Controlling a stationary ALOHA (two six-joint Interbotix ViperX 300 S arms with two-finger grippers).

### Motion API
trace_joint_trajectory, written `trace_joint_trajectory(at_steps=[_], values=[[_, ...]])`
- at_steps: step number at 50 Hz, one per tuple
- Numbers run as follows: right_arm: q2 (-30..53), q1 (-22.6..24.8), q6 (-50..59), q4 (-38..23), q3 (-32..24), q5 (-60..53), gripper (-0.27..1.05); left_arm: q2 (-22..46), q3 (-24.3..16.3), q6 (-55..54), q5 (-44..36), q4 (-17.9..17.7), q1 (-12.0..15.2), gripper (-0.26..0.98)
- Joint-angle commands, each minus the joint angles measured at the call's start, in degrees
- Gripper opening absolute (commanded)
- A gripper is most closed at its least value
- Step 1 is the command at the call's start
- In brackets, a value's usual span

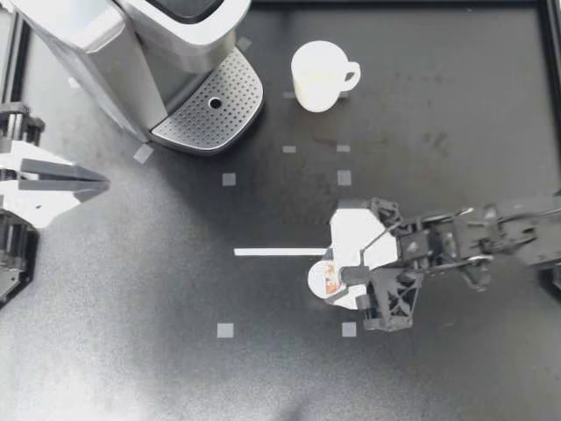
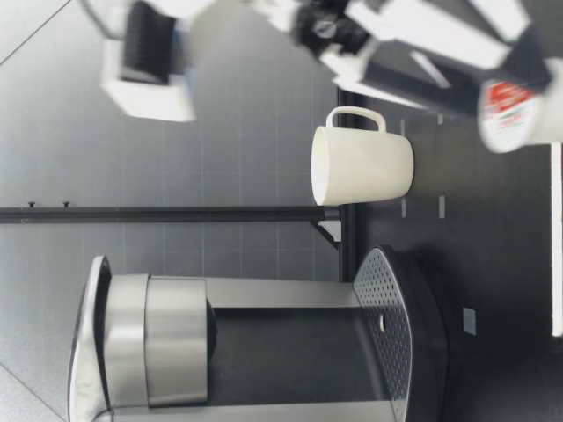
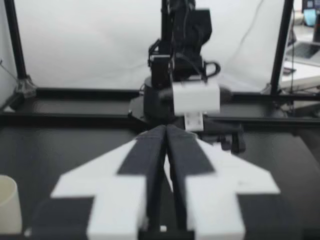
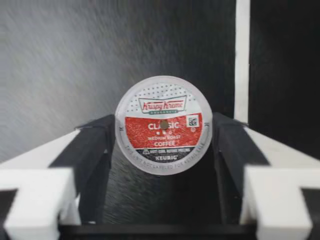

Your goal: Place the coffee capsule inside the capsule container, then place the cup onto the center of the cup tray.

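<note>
The coffee capsule [image 1: 323,281], white with a red-and-white lid, is held above the table right of centre. My right gripper [image 1: 337,279] holds it. In the right wrist view the capsule [image 4: 164,125] lies between the fingers, which touch its rim on both sides. The low view shows the capsule [image 2: 519,110] blurred, just above the table. The white cup [image 1: 318,75] stands upright at the back, handle to the right, and also shows in the low view [image 2: 361,165]. The perforated cup tray [image 1: 210,110] fronts the coffee machine [image 1: 149,44]. My left gripper [image 1: 102,184] rests shut and empty at the left edge.
A white tape line [image 1: 279,253] runs left from the capsule, and small tape squares [image 1: 228,179] dot the table. A black frame rail [image 1: 550,53] borders the right side. In the left wrist view my right arm [image 3: 192,95] is ahead of the shut fingers.
</note>
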Motion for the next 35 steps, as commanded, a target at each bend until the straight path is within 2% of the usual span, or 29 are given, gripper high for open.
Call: trace_joint_trajectory(at_steps=[1,9,18,28,31,35], values=[[-4.7,-0.2,1.4,1.8,-1.1,-0.3,0.49,2.7,-3.9,0.0,1.8,-1.0,0.3,0.14],[-9.8,-0.2,5.6,2.5,0.1,-2.5,0.49,8.1,-12.1,0.0,13.8,-2.0,2.5,0.14],[-12.6,-0.2,11.8,2.5,4.2,-6.9,0.49,14.9,-25.8,0.2,34.7,-1.1,6.1,0.14],[-13.6,-0.2,12.7,1.9,5.7,-8.6,0.49,24.5,-41.2,-0.2,56.9,4.7,6.2,0.14],[-13.8,-0.2,12.6,1.8,5.8,-8.5,0.49,29.0,-46.8,-0.5,65.0,7.6,6.2,0.14],[-13.7,-0.2,12.5,1.2,6.0,-8.5,0.49,33.5,-52.0,-2.0,71.6,12.0,5.2,0.14]])
